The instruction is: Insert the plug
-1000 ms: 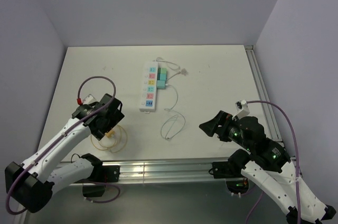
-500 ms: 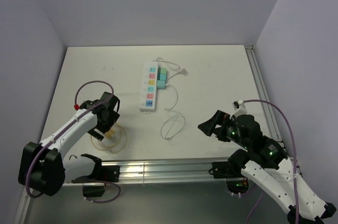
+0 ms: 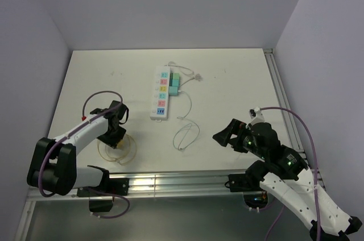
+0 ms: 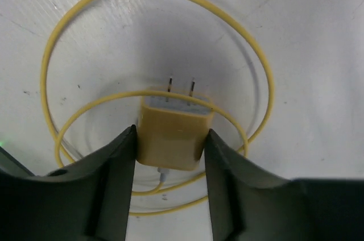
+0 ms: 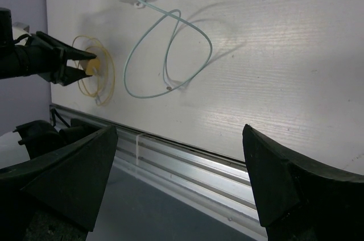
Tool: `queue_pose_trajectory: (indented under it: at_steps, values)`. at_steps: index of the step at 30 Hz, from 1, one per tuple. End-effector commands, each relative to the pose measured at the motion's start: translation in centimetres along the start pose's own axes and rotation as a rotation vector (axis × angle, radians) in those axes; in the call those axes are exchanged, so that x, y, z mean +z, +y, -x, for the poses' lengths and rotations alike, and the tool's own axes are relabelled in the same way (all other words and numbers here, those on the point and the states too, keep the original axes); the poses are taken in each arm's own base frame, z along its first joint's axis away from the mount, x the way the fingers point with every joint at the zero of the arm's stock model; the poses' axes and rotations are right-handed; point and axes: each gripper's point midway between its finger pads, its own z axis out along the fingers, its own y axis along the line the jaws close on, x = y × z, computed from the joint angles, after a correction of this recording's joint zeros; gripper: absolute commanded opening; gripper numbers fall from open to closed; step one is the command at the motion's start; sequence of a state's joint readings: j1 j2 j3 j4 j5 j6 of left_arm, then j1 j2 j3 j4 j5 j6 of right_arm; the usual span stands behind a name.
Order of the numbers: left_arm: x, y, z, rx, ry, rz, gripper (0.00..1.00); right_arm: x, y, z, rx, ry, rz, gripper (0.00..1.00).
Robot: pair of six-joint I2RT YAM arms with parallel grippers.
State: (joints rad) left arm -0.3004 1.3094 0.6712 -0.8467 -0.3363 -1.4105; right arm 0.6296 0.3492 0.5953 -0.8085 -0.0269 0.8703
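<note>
From above, the left gripper is down on the near left part of the table, over a coil of yellow cable. A white power strip lies at the far middle, with teal adapters set against its right side at the far end. A pale cable loops near it. The right gripper hangs above the near right, well apart from all of these.

The left wrist view shows the yellow plug lying flat inside the cable coil, its two prongs pointing away. The two dark fingers press its left and right sides, pinching it.

The right wrist view shows that gripper's own jaws spread wide with nothing between them. Beyond them lie the pale loop and the near end of the strip.
</note>
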Motion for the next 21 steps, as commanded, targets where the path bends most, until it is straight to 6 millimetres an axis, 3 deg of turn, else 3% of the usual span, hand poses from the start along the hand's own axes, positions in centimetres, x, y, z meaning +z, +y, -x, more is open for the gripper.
queue_pose_trajectory:
  at_steps: [1, 3, 4, 8, 11, 12, 16, 19, 21]
  values:
    - [0.3, -0.8, -0.3, -0.006, 0.018, -0.04, 0.26, 0.4, 0.1, 0.6, -0.003, -0.025, -0.002, 0.97]
    - [0.3, -0.7, -0.5, 0.003, 0.041, -0.049, 0.05, 0.5, -0.2, 0.5, -0.008, -0.023, -0.017, 0.97]
    - [0.1, -0.8, -0.5, 0.008, 0.049, -0.06, 0.0, 0.7, -0.8, 0.6, -0.008, -0.028, -0.044, 0.97]
    - [-1.5, -1.5, -0.9, 0.024, 0.095, -0.135, 0.0, 1.4, -2.7, 0.7, 0.008, -0.042, -0.152, 1.0]
    - [-3.8, -2.7, -0.9, 0.035, 0.121, -0.255, 0.0, 1.3, -3.4, 1.2, 0.021, -0.072, -0.198, 1.0]
    - [-4.9, -3.3, -1.5, 0.07, 0.158, -0.319, 0.0, 1.2, -3.2, 1.5, 0.019, -0.081, -0.19, 1.0]
    - [-11.7, -6.1, 0.1, 0.11, 0.129, -0.617, 0.0, 1.1, -1.2, 2.0, 0.012, -0.09, -0.102, 1.0]
    - [-16.1, -6.5, 1.5, 0.111, 0.085, -0.722, 0.0, 1.6, 1.1, 1.7, -0.009, -0.038, -0.008, 0.95]
    - [-18.0, -6.4, 1.6, 0.103, 0.085, -0.757, 0.0, 2.3, 2.5, 1.0, -0.006, 0.033, 0.032, 0.91]
